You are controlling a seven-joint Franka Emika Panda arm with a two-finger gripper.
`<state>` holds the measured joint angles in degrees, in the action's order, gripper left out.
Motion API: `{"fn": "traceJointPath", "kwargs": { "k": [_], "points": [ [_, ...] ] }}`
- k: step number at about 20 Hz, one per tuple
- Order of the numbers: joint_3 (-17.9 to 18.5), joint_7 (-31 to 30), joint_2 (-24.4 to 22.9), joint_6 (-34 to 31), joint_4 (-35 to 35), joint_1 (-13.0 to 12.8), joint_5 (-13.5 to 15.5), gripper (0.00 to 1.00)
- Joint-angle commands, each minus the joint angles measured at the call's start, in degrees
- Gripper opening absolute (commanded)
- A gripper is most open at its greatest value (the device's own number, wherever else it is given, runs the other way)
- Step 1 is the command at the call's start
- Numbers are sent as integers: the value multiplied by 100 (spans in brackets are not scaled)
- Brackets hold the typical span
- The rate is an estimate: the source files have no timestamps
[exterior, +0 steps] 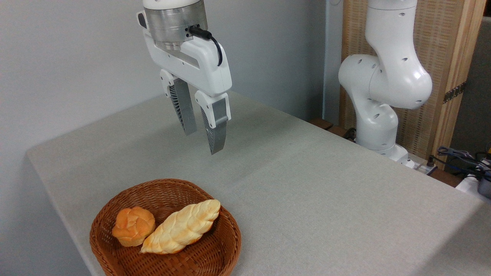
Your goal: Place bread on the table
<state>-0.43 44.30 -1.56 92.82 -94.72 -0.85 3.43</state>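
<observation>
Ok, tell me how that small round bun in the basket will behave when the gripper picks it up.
The bun looks soft, so it may squash between the fingers. Its rounded shape could let it roll once set on the table. It touches the braided loaf in the wicker basket, so that may get nudged.

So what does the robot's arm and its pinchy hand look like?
The arm is smooth, rounded and glossy white with small dark holes. The gripper has a white body under a silver metal ring, a black cable looping from its side, and two grey ribbed fingers.
</observation>
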Motion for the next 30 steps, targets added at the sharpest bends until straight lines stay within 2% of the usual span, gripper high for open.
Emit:
{"fn": "traceJointPath", "kwargs": {
  "k": [1,23,30],
  "points": [
    [34,96,-3,-53,32,-12,-10,100],
    [78,123,-2,-27,32,-12,8,100],
    [61,79,50,184,32,-12,8,100]
  ]
}}
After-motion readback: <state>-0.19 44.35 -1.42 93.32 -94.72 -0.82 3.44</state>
